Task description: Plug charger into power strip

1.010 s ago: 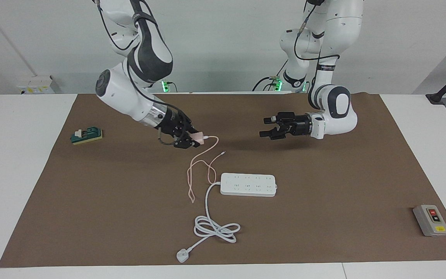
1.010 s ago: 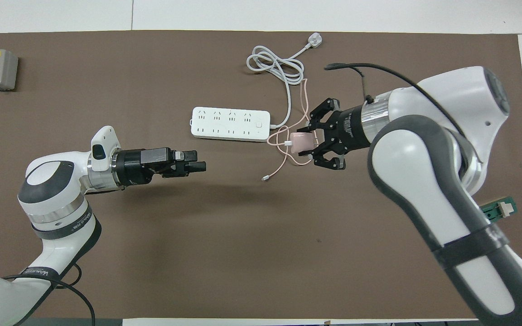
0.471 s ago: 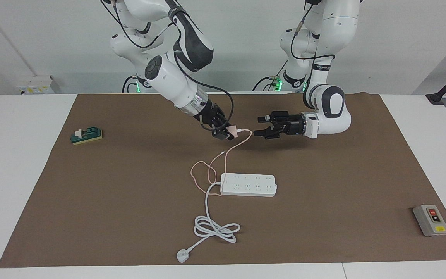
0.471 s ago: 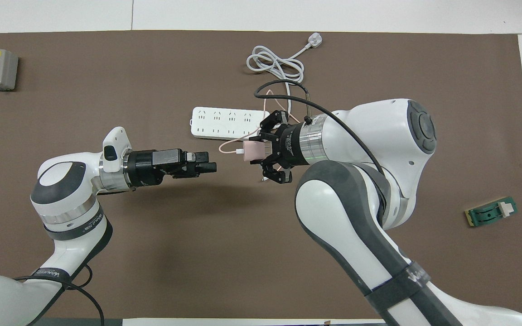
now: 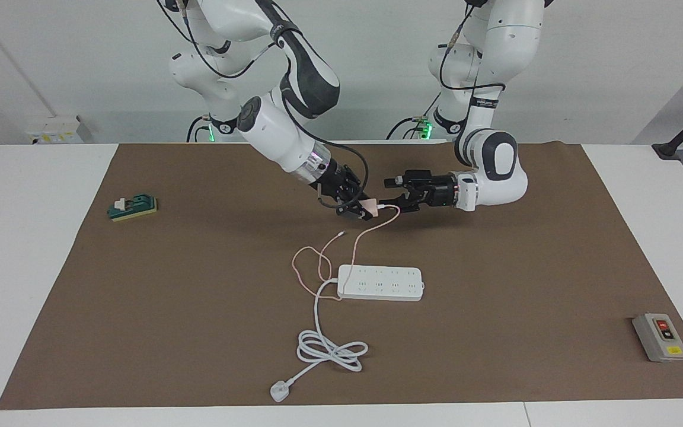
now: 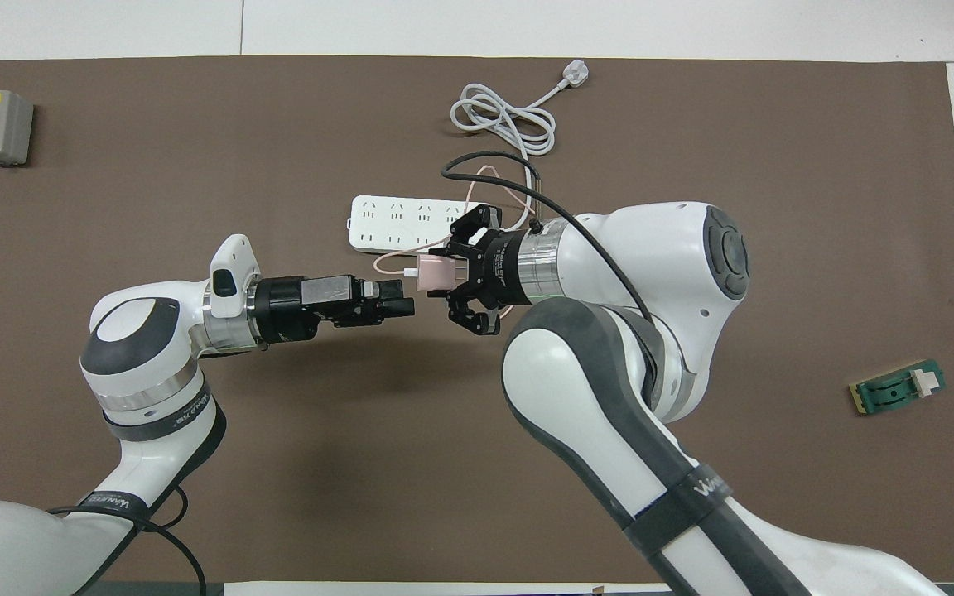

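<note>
We find a robotics laboratory: two white arms mounted at a white worktop [image 5: 33,237] with a brown mat [image 5: 495,267], bare pale walls, and test fixtures including a grey switch box [image 5: 660,337].

facing: high, toward robots | overhead: steeply down | share mat [image 5: 495,332]
</note>
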